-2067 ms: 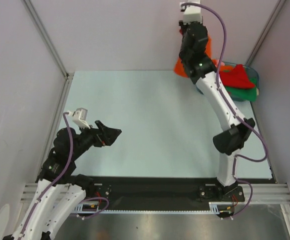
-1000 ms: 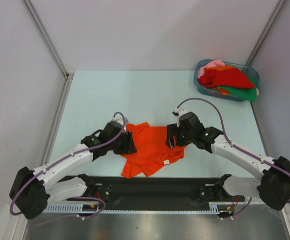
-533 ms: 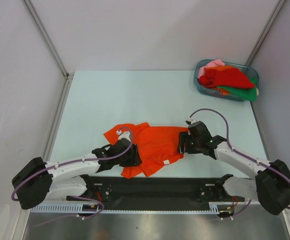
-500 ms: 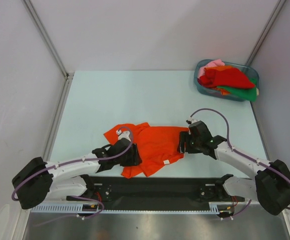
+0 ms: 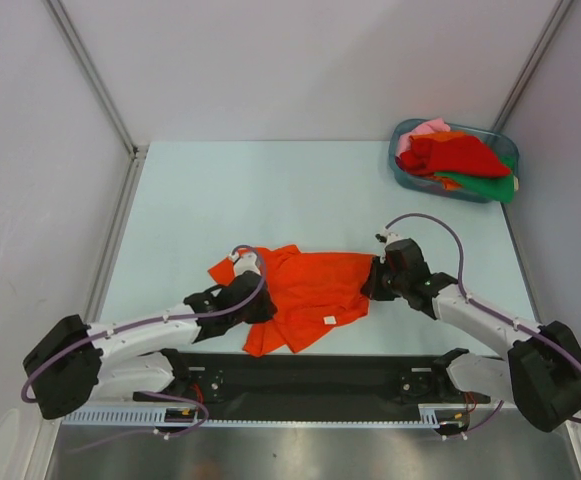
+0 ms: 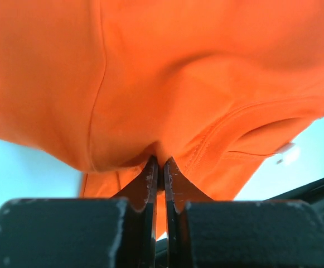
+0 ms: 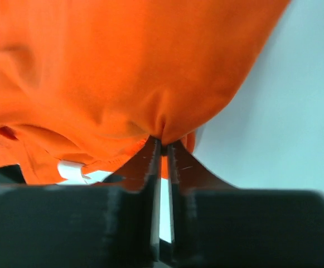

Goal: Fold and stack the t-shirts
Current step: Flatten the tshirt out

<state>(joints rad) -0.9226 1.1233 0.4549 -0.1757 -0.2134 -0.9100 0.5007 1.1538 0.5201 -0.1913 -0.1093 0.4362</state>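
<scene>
Left fingers (image 6: 147, 185), right fingers (image 7: 148, 163) closed onto orange t-shirt (image 5: 315, 285) edges

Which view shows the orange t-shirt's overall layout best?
Top external: the orange t-shirt shows nearly whole, crumpled on the table. The wrist views show only folds pinched by the left end effector and right end effector.

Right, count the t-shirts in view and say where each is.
5: a bright orange cloth t-shirt on the table; pink, red, green and orange ones heaped in the bluish plastic tub, which may hide more.
</scene>
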